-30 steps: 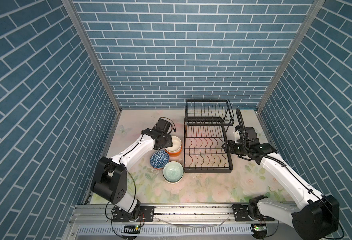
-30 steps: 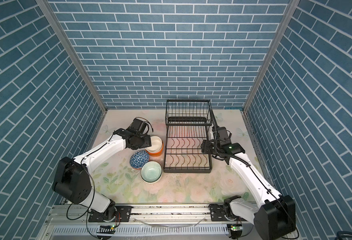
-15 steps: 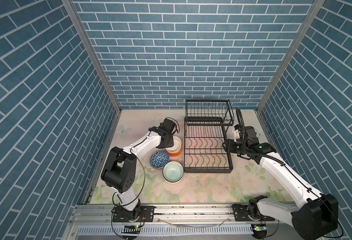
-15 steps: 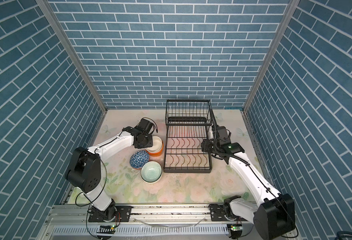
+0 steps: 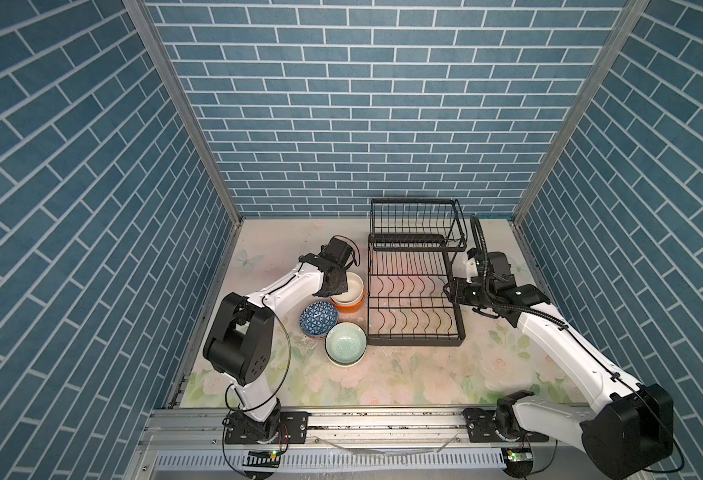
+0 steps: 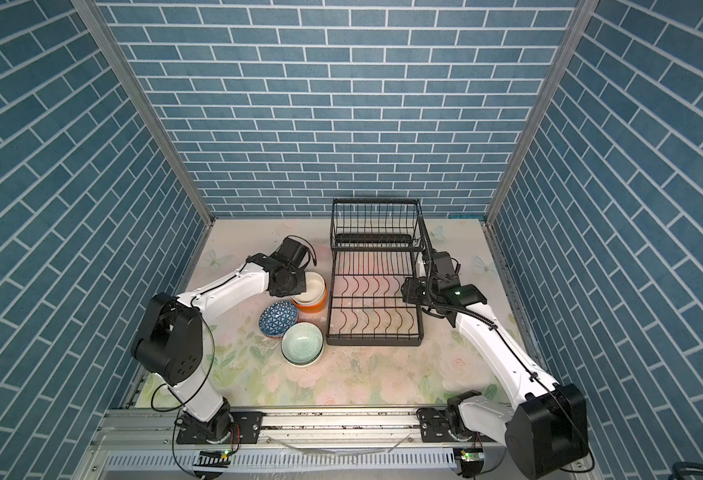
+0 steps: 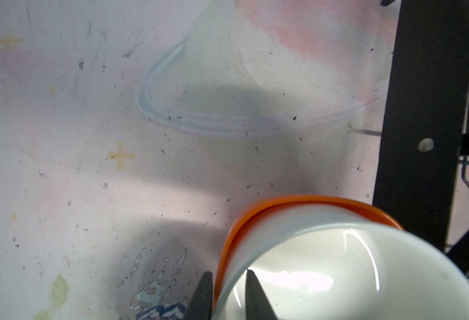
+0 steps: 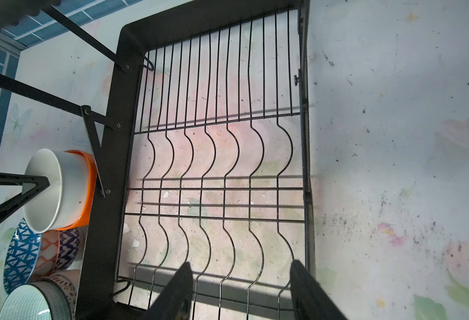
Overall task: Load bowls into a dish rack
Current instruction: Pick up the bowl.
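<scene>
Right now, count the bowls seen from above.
4: white bowl nested in orange bowl beside the dish rack, blue-patterned bowl before them, mint bowl frontmost. More hide stacked under those two.

- The dish rack (image 5: 416,343) is standing to the right.
- An inner bowl (image 5: 349,287) is sitting in an outer bowl (image 5: 347,307), just left of it.
- A tilted stack (image 5: 318,319) is lying before those.
- A front stack (image 5: 345,344) is sitting nearest.

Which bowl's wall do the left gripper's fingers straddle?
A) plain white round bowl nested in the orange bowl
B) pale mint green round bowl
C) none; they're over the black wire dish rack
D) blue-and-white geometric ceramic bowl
A: in the left wrist view one finger of the left gripper sits inside the plain white round bowl, the other outside its wall, with the orange bowl under it.
</scene>
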Robot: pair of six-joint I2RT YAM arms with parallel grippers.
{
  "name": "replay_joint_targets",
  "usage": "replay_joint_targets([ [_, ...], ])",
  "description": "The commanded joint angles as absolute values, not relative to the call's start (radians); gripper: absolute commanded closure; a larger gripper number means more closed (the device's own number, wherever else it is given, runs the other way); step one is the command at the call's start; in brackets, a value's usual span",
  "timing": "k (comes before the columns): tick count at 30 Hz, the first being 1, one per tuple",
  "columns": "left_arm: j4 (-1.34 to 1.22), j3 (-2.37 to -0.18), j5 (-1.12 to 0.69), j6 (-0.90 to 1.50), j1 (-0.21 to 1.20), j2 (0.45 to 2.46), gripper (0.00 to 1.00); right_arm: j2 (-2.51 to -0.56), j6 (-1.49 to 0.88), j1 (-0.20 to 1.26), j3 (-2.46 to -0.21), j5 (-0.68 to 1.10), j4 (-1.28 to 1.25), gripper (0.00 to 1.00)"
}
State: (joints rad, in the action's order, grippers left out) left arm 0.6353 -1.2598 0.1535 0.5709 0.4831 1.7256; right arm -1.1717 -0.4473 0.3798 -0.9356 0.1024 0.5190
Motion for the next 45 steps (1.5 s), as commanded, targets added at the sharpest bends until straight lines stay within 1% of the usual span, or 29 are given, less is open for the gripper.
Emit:
replay_joint_targets([
  [1, 0.652, -1.292, 0.179, 0.564, 0.497, 1.718, 0.78, -1.174, -0.434, 0.387, -0.911, 0.107, 0.504, 0.43],
  [7, 0.657, -1.296, 0.191, 0.56, 0.502, 1.706, 0.86, -1.173, -0.433, 0.387, -0.902, 0.107, 0.5, 0.43],
  [13, 0.66, -1.299, 0.195, 0.555, 0.502, 1.7, 0.91, -1.177, -0.431, 0.386, -0.899, 0.104, 0.496, 0.43],
  [19, 0.663, -1.298, 0.196, 0.549, 0.503, 1.69, 1.0, -1.183, -0.43, 0.386, -0.894, 0.106, 0.494, 0.43],
  [30, 0.563, -1.248, 0.107, 0.529, 0.502, 1.612, 1.0, -1.166, -0.411, 0.387, -0.884, 0.123, 0.479, 0.44],
  [36, 0.531, -1.232, 0.061, 0.529, 0.502, 1.548, 1.0, -1.156, -0.4, 0.387, -0.89, 0.173, 0.471, 0.44],
  [42, 0.497, -1.19, -0.018, 0.544, 0.502, 1.467, 1.0, -1.144, -0.397, 0.387, -0.891, 0.307, 0.436, 0.43],
  [45, 0.471, -1.153, -0.077, 0.566, 0.502, 1.428, 1.0, -1.134, -0.399, 0.387, -0.893, 0.378, 0.412, 0.4],
])
